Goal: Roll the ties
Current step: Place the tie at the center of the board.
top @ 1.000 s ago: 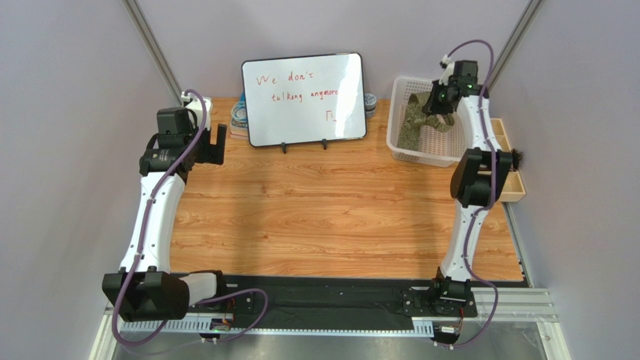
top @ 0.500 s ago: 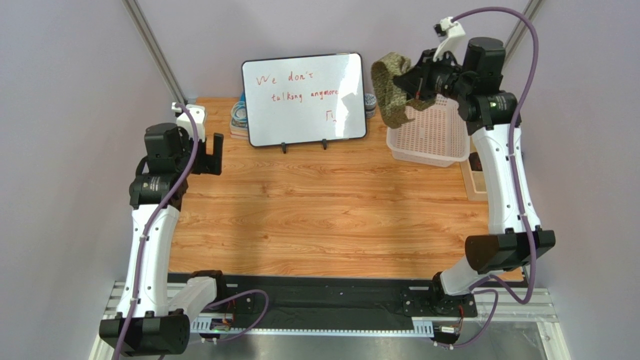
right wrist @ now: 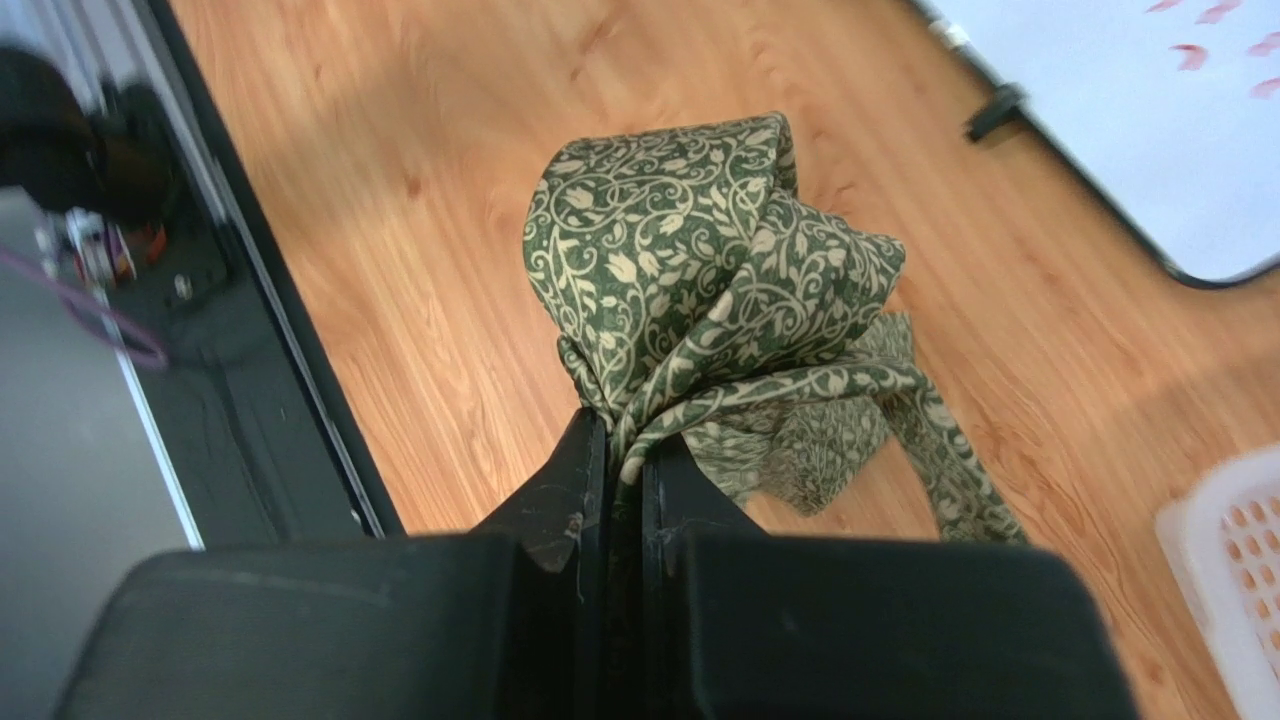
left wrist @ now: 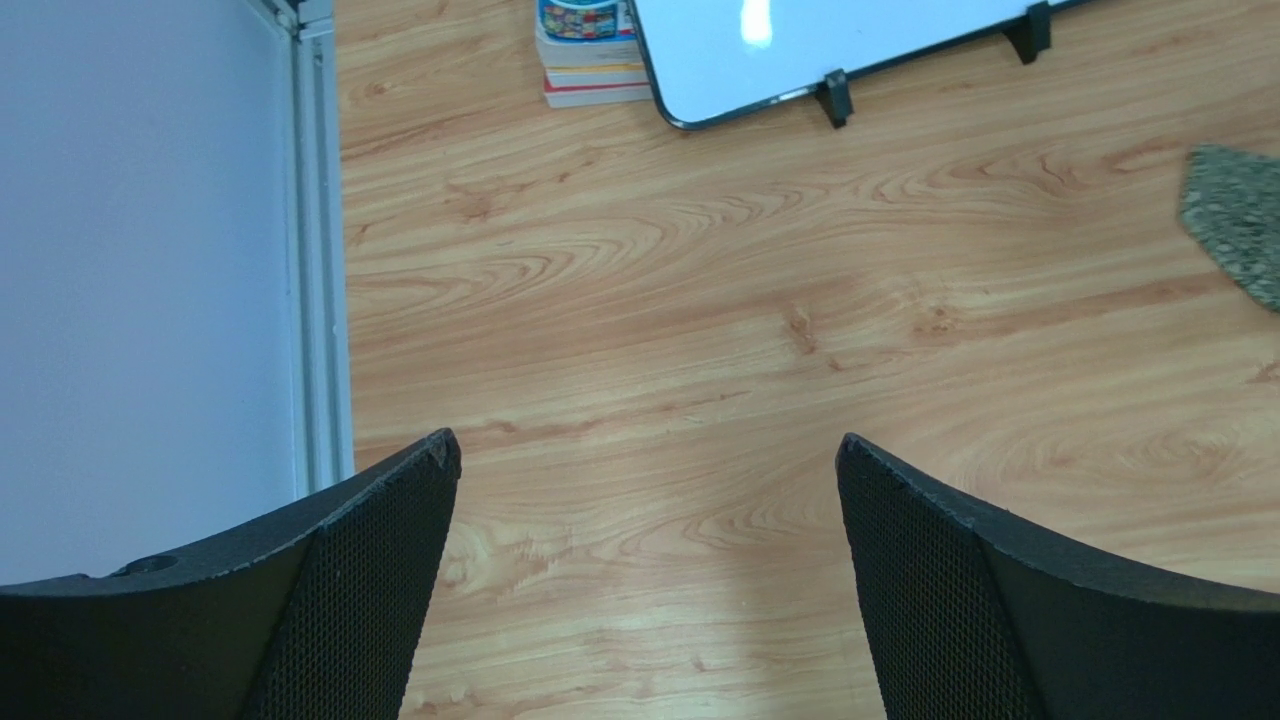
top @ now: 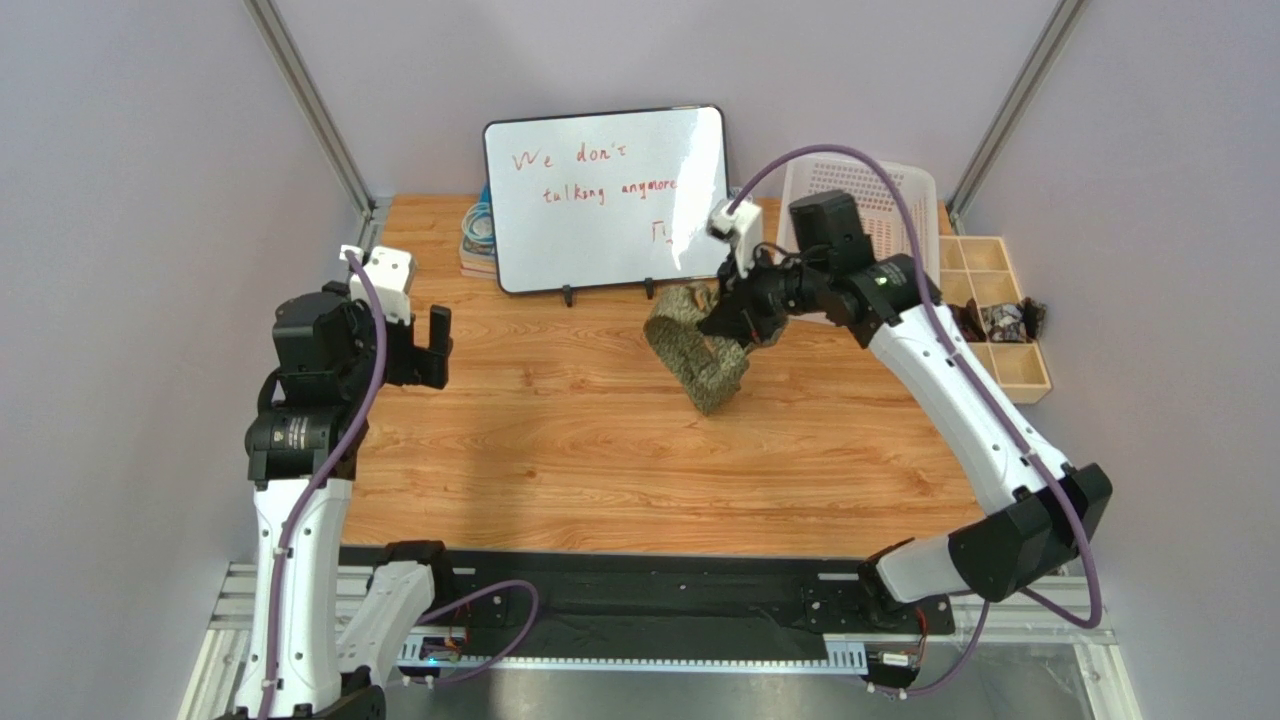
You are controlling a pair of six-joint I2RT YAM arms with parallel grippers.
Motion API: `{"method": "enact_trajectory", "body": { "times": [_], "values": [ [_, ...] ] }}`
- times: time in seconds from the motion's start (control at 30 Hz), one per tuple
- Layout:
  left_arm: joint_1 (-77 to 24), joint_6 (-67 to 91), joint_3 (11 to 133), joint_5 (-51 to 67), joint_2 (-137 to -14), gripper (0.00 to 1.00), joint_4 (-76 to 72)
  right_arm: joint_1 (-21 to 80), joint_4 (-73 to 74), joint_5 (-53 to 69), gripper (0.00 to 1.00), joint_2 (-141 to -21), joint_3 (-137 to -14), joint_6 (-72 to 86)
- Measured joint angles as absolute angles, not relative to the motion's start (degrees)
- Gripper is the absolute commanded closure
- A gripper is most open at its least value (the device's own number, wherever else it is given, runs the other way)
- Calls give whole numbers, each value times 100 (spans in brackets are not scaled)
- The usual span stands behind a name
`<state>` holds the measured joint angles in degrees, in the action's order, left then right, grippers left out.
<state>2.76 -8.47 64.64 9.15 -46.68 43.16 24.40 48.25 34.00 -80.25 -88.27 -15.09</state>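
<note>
The tie (top: 696,357) is a bunched olive-green strip with a pale vine pattern. It hangs over the middle of the wooden table (top: 601,450), in front of the whiteboard. My right gripper (top: 735,318) is shut on its upper folds. In the right wrist view the fabric (right wrist: 706,285) bulges out above the pinched jaws of the right gripper (right wrist: 627,438), and a loose band trails to the right. Whether the lowest fold touches the wood I cannot tell. My left gripper (top: 430,345) stands open and holds nothing at the table's left side. In the left wrist view the left gripper (left wrist: 646,458) is over bare wood, with a corner of the tie (left wrist: 1240,222) at the right edge.
A whiteboard (top: 609,195) on small feet stands at the back centre, with books and a tape roll (top: 478,233) to its left. A white basket (top: 894,188) sits at the back right. Beside it is a wooden compartment tray (top: 999,300). A black strip (top: 631,578) runs along the near edge.
My right arm lifted the tie out of the white basket, swung it left and brought it down over the table's middle. My left arm drew back a little toward the near side, still open.
</note>
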Motion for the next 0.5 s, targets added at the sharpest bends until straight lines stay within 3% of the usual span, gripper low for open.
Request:
{"method": "enact_trajectory", "body": {
  "times": [0.17, 0.23, 0.27, 0.33, 0.4, 0.43, 0.47, 0.5],
  "values": [
    [279, -985, 6320, 1313, -4401, 1, 4569, 3166, 5096, 3570, 100, -8624, -8652, -2432],
    [276, -1004, 6235, 1474, -4294, 1, 4641, 3559, 5172, 3616, 93, -9011, -8691, -2759],
    [276, -998, 6204, 1520, -4257, 1, 4674, 3712, 5199, 3623, 82, -9183, -8731, -2886],
    [276, -972, 6134, 1603, -4191, 1, 4772, 4121, 5231, 3590, 73, -9603, -8838, -3133],
    [276, -904, 6075, 1667, -4156, 1, 4845, 4519, 5260, 3479, 55, -9994, -9002, -3310],
    [276, -875, 6058, 1693, -4154, 1, 4875, 4672, 5293, 3387, 42, -10141, -9100, -3352],
    [276, -829, 6034, 1734, -4156, 1, 4893, 4814, 5306, 3291, 9, -10272, -9212, -3371],
    [276, -786, 6012, 1778, -4156, 1, 4908, 4912, 5319, 3223, 8, -10346, -9321, -3378]
  ]
}}
